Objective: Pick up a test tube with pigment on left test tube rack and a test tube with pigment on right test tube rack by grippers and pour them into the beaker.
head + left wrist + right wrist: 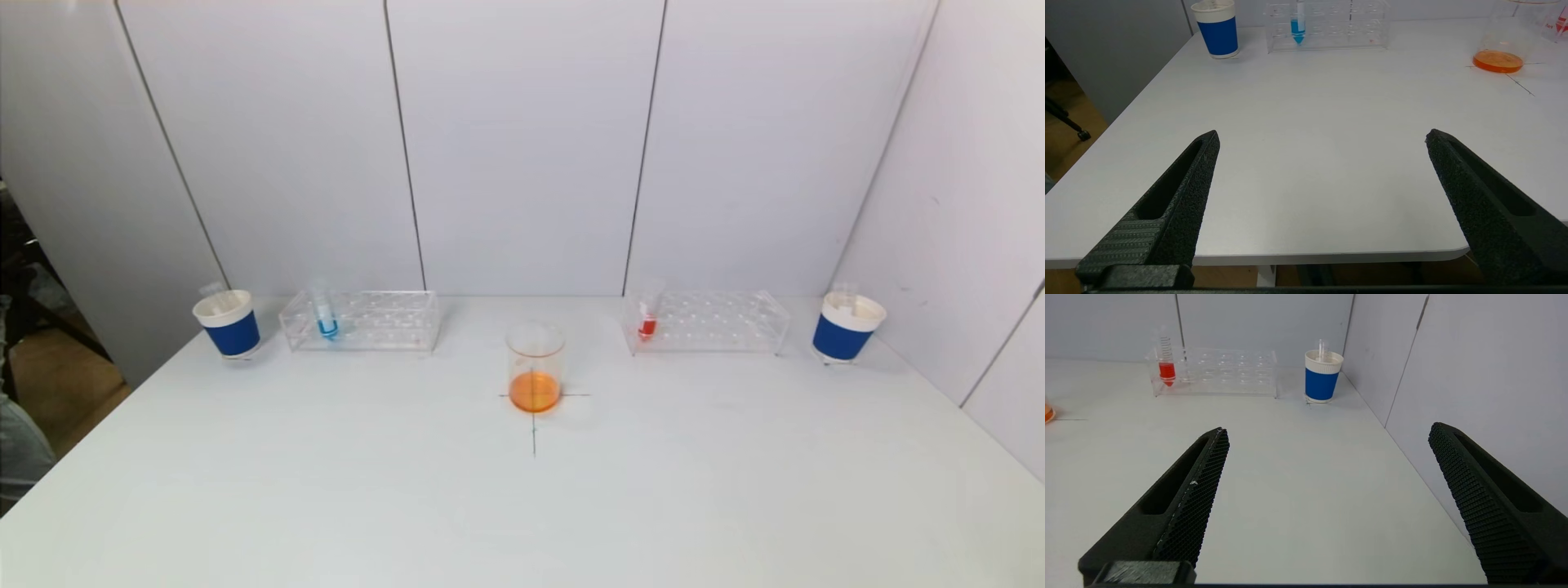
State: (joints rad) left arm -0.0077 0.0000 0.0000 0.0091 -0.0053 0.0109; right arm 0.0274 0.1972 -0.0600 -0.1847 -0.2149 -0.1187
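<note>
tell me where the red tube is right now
In the head view the red tube stands in the right rack, at its end nearest the beaker, on the table's far right side.

My left gripper [1323,136] has two matte black fingers [1180,196], long tapered wedges with a grainy inner face and an oval slot along each outer side. My right gripper [1329,430] matches, though its fingers [1194,498] carry a fine mesh-like grid on the inside.
</note>
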